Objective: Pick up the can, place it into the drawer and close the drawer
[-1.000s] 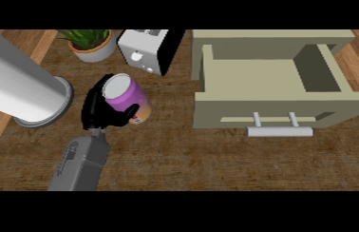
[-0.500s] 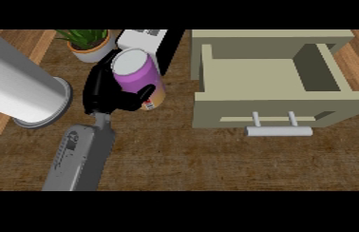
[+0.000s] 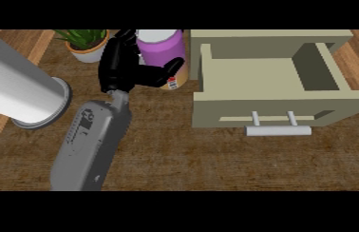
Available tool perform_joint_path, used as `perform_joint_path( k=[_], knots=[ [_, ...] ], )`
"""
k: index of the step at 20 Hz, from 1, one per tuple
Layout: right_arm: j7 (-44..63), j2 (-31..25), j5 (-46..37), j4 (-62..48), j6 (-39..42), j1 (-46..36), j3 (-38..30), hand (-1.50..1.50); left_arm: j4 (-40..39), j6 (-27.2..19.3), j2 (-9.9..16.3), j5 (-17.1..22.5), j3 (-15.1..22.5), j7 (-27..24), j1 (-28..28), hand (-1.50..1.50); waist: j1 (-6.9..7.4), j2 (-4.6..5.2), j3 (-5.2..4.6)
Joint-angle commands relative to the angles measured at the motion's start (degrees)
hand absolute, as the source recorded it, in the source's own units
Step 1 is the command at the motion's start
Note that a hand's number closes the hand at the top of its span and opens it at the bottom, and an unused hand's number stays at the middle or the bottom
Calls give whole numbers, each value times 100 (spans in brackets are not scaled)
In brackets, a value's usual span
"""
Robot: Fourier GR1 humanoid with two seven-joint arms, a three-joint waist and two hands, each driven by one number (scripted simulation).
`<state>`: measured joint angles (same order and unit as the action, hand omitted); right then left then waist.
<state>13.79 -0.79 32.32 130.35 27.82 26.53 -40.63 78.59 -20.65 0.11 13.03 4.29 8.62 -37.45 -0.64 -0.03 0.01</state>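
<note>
Can (image 3: pixel 163 55) in purple with a white lid sits in the left hand (image 3: pixel 125 69), toward the top of the view and just left of the open drawer (image 3: pixel 266 79). The black fingers curl round its far side and the thumb crosses its front, so the hand is closed on the can and hides part of its left flank. A band of pale label with small print shows at the can's lower end, below the thumb. Whether it is clear of the counter (image 3: pixel 175 155) cannot be read for certain from this steep angle; its size in the view suggests it is raised.

The grip comes from the side, probably so the can stays upright and can go down into the drawer bottom first. The grey forearm (image 3: pixel 91 145) runs up from the lower left, which puts the wrist on the side away from the drawer.

The drawer stands pulled out toward the robot, its beige tray bare where it shows and its bar handle (image 3: pixel 278 130) facing the lower edge. By my judgement the pick is done and the carry to the right is in hand; the can must clear the drawer's left wall (image 3: pixel 205 64).

A potted plant (image 3: pixel 85 43) and a large white cylinder (image 3: pixel 28 91) stand left of the hand. The right hand does not show.
</note>
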Motion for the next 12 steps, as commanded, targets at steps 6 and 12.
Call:
perform_joint_path(
  k=[6,12],
  knots=[
    [558,-81,464,525,-320,13,-101,-150,-701,-593,-11,124,175,397,-1277,150,-30,0,-2],
    [383,76,-140,376,-261,-235,239,-150,-1349,-1153,-11,437,453,181,-2031,150,-33,10,-1]
  ],
)
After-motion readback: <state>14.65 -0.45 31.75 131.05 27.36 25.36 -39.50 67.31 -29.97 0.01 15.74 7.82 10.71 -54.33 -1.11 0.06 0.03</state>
